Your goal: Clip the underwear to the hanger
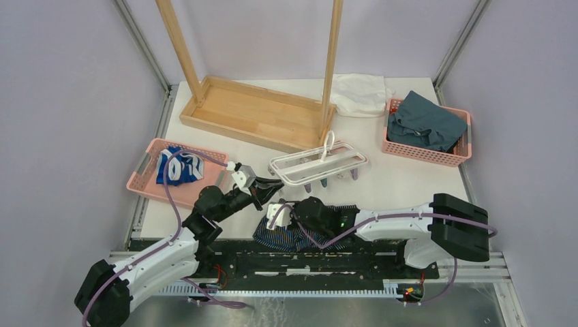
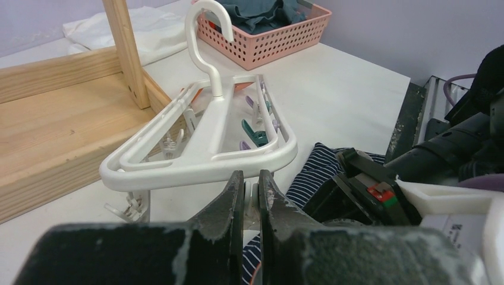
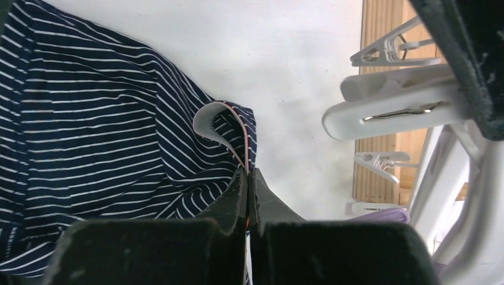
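Above the table (image 1: 409,184) the hanger (image 2: 214,157) is held up near the middle, and the underwear (image 3: 107,136), which I judge soft, light and limp, lies at the near edge, where my right gripper (image 3: 246,178) pinches its firmer trimmed hem, while my left gripper (image 2: 251,184), almost closed, seems to squeeze a white clip (image 3: 386,107).

From above, the right arm (image 1: 395,221) covers the underwear's (image 1: 271,240) middle at the desk's near edge, the wooden rack's (image 1: 259,112) uprights run off the top, and the left gripper's (image 1: 271,188) dark tips can be made out at the hanger's edge. In the left wrist view the hanger's (image 2: 202,163) rails hide parts of its clips; the pink basket (image 2: 267,47) is cut off above. In the right wrist view the white clip's (image 3: 380,113) handle end vanishes under the left gripper's finger, and the underwear's trim disappears between the right gripper's (image 3: 246,173) closed fingers.
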Controlling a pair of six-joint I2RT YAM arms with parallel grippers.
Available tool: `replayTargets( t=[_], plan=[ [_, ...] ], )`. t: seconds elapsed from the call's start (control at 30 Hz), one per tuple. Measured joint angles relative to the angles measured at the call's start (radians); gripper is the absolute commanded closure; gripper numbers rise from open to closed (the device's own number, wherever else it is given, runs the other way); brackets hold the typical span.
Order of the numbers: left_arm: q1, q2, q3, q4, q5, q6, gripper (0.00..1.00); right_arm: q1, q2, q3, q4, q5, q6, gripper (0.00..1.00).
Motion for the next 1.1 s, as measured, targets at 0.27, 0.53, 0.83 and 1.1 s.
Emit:
replayTargets(
  t=[0.27, 0.53, 0.83, 1.1],
  plan=[
    [0.000, -0.022, 0.000, -0.018, -0.026, 0.000, 0.97, -0.009, 0.018, 0.022, -0.048, -0.134, -0.008, 0.77],
    [0.000, -0.027, 0.000, -0.032, -0.029, 0.000, 0.97, 0.021, 0.009, -0.026, -0.026, -0.225, -0.006, 0.41],
    [0.000, -0.031, 0.000, -0.036, -0.037, 0.000, 0.97, 0.048, -0.072, -0.167, 0.171, -0.229, -0.104, 0.34],
    [0.000, -0.043, 0.000, -0.038, -0.045, 0.000, 0.97, 0.193, 0.075, -0.197, 0.402, -0.060, -0.291, 0.36]
  ],
)
